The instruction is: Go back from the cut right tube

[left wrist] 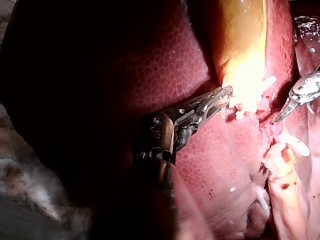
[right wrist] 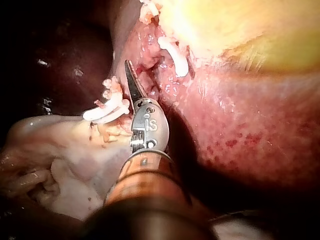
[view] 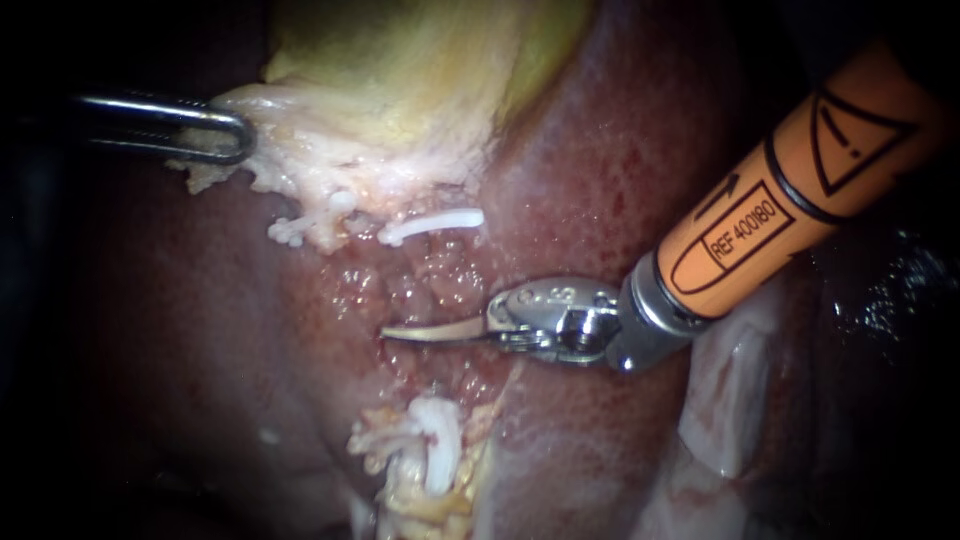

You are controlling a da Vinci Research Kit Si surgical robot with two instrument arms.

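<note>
My left instrument (view: pixel 238 140) comes in at the upper left, its jaws shut on the pale lower edge of the yellow gallbladder (view: pixel 400 80); the left wrist view shows the same grip (left wrist: pixel 226 96). My right instrument (view: pixel 395 333), on an orange shaft, has curved blades lying together and holding nothing. The blades lie over raw liver bed, in the gap between the cut tube's two ends. The upper stump carries a white clip (view: pixel 432 225), and another clip (view: pixel 300 231) sits left of it. The lower stump (view: pixel 438 450) bears white clips too. In the right wrist view the blade tip (right wrist: pixel 129 67) lies between these clip groups.
Dark red liver (view: pixel 600 150) surrounds the site. Pale fatty tissue (view: pixel 730 390) lies under the right instrument's shaft at the lower right. The far left and the corners are dark.
</note>
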